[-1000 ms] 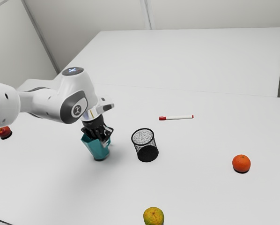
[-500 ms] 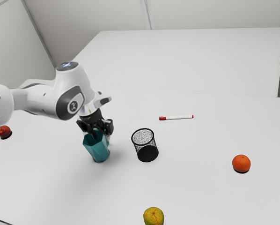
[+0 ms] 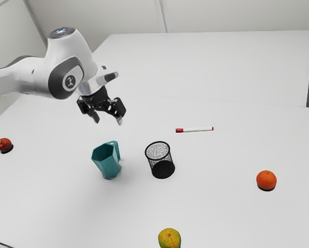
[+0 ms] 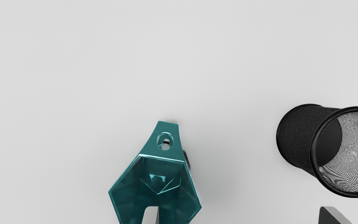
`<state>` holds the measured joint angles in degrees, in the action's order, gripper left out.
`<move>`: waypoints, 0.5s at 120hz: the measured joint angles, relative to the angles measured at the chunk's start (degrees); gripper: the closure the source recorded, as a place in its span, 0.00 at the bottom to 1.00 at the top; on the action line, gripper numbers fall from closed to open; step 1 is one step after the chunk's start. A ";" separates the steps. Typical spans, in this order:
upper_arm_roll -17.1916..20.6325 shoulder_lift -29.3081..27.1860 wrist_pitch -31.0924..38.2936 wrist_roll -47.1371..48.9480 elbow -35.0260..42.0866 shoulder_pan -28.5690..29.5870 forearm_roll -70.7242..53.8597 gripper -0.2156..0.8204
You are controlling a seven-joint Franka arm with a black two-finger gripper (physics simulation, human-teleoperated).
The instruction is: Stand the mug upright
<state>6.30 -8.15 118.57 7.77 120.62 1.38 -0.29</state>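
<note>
The teal mug (image 3: 107, 160) stands upright on the table in the exterior view, its mouth facing up and its handle toward the back. Above it, apart from it, hangs my gripper (image 3: 108, 121), open and holding nothing. In the wrist view the mug (image 4: 159, 180) shows its six-sided mouth and its pierced handle; the gripper (image 4: 244, 215) has its fingers wide apart, one of them overlapping the mug's mouth in the picture.
A black mesh cup (image 3: 160, 160) stands close to the mug, toward the exterior view's right. Behind that cup lies a red-capped marker (image 3: 195, 129). An orange (image 3: 266, 180), a yellow-green fruit (image 3: 169, 238) and a red fruit (image 3: 3, 144) rest farther out on the white table (image 3: 221, 206).
My gripper has risen well clear of the mug, moving up from its rim. The mug, first tilted at the gripper, settled to standing and is now let go.
</note>
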 joint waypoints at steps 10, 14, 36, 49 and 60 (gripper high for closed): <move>0.22 1.39 -4.28 0.04 -4.35 0.00 0.14 0.25; 0.28 1.83 -5.90 0.06 -5.96 -0.04 0.18 0.24; 0.38 4.75 -13.79 0.15 -14.58 -0.54 0.62 0.23; 0.62 6.49 -17.85 0.16 -19.65 -0.34 0.91 0.23; 0.85 6.89 -20.98 0.16 -23.22 -0.13 1.00 0.23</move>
<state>7.16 -1.26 97.59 7.93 97.40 1.25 0.71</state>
